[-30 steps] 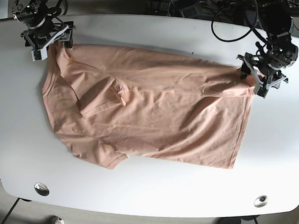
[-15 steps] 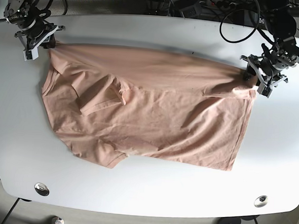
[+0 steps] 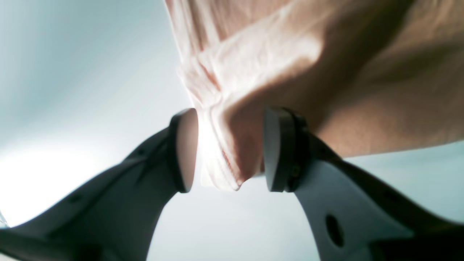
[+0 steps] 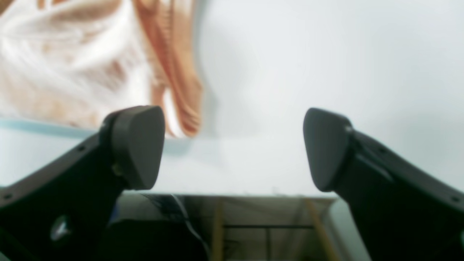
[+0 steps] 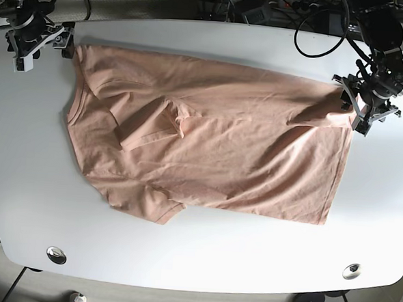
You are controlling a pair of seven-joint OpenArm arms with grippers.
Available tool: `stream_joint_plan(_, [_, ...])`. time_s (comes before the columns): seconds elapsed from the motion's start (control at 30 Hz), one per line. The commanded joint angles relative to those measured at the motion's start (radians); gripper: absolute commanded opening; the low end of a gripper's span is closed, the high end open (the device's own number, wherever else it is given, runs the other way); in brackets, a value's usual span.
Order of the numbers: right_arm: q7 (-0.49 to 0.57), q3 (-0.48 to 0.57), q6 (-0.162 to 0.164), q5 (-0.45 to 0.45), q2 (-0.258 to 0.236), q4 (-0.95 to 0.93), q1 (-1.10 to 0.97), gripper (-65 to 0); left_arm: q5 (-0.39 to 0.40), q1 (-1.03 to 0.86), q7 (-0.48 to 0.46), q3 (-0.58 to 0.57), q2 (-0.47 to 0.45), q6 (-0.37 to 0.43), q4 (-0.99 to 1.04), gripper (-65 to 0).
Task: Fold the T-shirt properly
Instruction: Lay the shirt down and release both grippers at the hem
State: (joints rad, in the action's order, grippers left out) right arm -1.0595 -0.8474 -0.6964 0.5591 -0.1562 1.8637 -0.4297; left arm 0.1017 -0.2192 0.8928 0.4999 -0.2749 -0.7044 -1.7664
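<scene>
T-shirt [image 5: 209,141], peach-coloured, lies spread across a white table [image 5: 202,254], partly folded, with one sleeve turned in over the chest. No print, label or writing can be read on the cloth.

Left gripper [image 5: 361,106] sits at the shirt's far corner on the base view's right side. In the left wrist view, a bunched fold of the shirt [image 3: 232,145] sits between its fingers [image 3: 279,152], which stand part open around it.

Right gripper [image 5: 34,41] hangs at the table's far corner, just beside the shirt's other top corner. Its fingers [image 4: 139,145] stand wide apart with nothing between them; the shirt's edge [image 4: 181,94] lies ahead and to one side, apart from the pads.
</scene>
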Motion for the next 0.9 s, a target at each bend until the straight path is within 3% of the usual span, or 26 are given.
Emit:
stream_joint_plan(0.03, [0.008, 0.027, -0.002, 0.02, -0.003, 0.017, -0.002, -7.5, 0.023, 0.004, -0.001, 0.007, -0.016, 0.006, -0.066, -39.3])
stream_joint_plan(0.2, [0.011, 0.093, -0.002, 0.019, 0.002, -0.052, 0.001, -7.5, 0.131, -0.013, -0.001, 0.099, -0.016, 0.006, -0.074, -38.9])
stream_joint_plan(0.33, [0.04, 0.096, -0.002, 0.019, -0.001, -0.163, 0.004, -7.5, 0.131, -0.015, -0.001, 0.136, -0.016, 0.006, -0.008, -37.8])
stream_joint_plan(0.43, [0.06, 0.136, -0.002, 0.019, -0.004, -0.172, 0.004, -7.5, 0.134, -0.013, -0.001, 0.182, -0.016, 0.006, 0.059, -27.9])
stream_joint_plan(0.6, [0.06, 0.152, -0.002, 0.019, 0.0, -0.174, 0.021, -7.9, 0.135, -0.01, -0.005, 0.207, -0.016, 0.006, 0.176, -26.8])
stream_joint_plan(0.7, [0.06, 0.152, -0.002, 0.019, -0.001, -0.174, 0.024, -22.4, 0.135, 0.042, -0.027, 0.207, -0.016, 0.006, 0.259, -27.1])
stream_joint_plan(0.77, [0.06, 0.152, -0.002, 0.019, -0.001, -0.174, 0.024, -39.0, 0.129, 0.076, -0.039, 0.207, -0.017, 0.006, 0.32, -29.0])
stream_joint_plan(0.8, [0.06, 0.152, -0.002, 0.019, -0.003, -0.174, 0.024, -47.7, 0.129, 0.086, -0.039, 0.202, -0.017, 0.006, 0.337, -34.7])
stream_joint_plan(0.9, [0.06, 0.152, -0.002, 0.019, -0.004, -0.174, 0.024, -61.5, 0.128, 0.085, -0.039, 0.199, -0.019, 0.006, 0.342, -48.9])
